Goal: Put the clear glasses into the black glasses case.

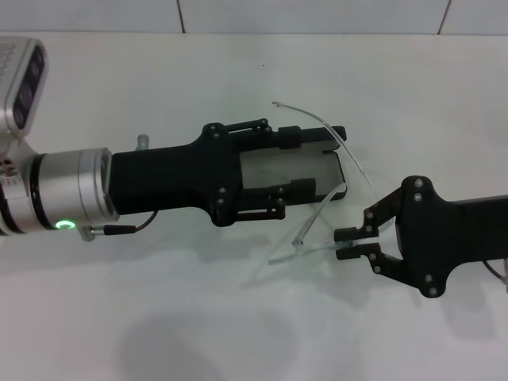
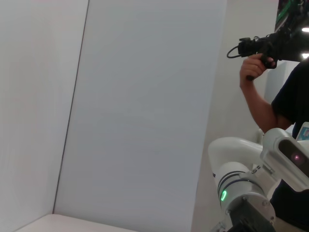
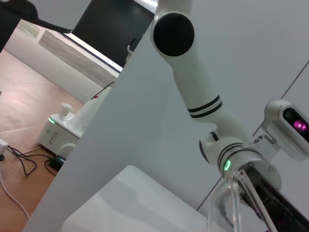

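Observation:
The black glasses case [image 1: 274,168] lies open at the middle of the white table, its grey lining facing up. My left gripper [image 1: 321,159] reaches in from the left and is shut on the case, one finger on each long side. The clear glasses [image 1: 302,230] are at the case's right end. One thin arm arcs over the case's far corner and the other slants down past its near corner. My right gripper [image 1: 343,244], coming from the right, is shut on the glasses just in front of the case. In the right wrist view the clear glasses [image 3: 231,203] show close up.
The white table [image 1: 238,317] meets a tiled wall at the back. The left arm's silver wrist with a green light [image 1: 67,198] lies across the left side. A person holding a black device [image 2: 256,53] stands beyond the robot in the left wrist view.

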Available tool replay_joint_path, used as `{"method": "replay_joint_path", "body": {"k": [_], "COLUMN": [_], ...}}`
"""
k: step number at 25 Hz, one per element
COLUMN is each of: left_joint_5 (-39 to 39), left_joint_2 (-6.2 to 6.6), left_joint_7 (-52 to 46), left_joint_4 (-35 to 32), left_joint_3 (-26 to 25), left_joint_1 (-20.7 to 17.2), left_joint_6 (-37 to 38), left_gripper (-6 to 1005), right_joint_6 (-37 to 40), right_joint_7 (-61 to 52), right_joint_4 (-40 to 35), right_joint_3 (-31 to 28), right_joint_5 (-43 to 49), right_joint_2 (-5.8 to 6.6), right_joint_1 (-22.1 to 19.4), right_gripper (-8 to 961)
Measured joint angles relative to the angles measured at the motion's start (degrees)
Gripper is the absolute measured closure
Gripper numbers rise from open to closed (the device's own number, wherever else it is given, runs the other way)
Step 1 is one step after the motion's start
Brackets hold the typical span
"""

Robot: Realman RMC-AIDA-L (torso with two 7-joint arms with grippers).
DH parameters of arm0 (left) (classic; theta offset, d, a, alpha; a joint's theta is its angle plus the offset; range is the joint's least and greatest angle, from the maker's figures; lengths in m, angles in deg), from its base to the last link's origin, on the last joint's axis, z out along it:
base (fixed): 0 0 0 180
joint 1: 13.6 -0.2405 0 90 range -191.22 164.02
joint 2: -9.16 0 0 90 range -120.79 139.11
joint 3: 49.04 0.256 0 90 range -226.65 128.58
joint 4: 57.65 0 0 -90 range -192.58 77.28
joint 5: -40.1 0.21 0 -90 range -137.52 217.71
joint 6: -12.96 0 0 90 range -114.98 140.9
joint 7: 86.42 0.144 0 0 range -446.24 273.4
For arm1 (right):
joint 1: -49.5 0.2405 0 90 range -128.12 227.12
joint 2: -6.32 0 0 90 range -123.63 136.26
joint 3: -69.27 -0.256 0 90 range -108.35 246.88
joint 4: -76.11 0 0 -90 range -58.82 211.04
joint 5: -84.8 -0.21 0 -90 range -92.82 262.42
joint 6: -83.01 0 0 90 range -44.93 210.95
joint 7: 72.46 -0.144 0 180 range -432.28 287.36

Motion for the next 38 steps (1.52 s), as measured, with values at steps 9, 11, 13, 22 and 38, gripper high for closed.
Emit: {"method": "replay_joint_path", "body": {"k": [9,11,13,22,38], "left_joint_5": [0.26,0.26,0.34,-0.43,0.31], "left_joint_2": [-0.14,-0.15,-0.16,-0.11,1.39], "left_joint_7": [-0.17,-0.17,-0.18,-0.03,1.49], "left_joint_4": [0.07,0.06,-0.02,0.06,-0.45], "left_joint_3": [1.41,2.21,2.92,1.97,-2.62], "left_joint_1": [0.98,1.04,1.24,1.07,-1.7], "left_joint_6": [0.53,0.55,0.56,0.6,-6.21], "left_gripper": [268,268,269,270,274], "right_joint_6": [-0.23,-0.28,-0.35,0.05,10.69], "right_joint_7": [0.0,0.0,0.0,0.62,8.74], "right_joint_4": [0.07,0.25,0.57,0.8,2.94], "right_joint_3": [0.06,0.08,0.02,-0.07,4.26], "right_joint_5": [0.32,0.36,0.4,0.49,-8.84], "right_joint_2": [0.0,0.0,0.0,0.1,-0.19], "right_joint_1": [0.0,0.04,0.21,0.15,0.12], "right_gripper": [883,883,883,883,882]}}
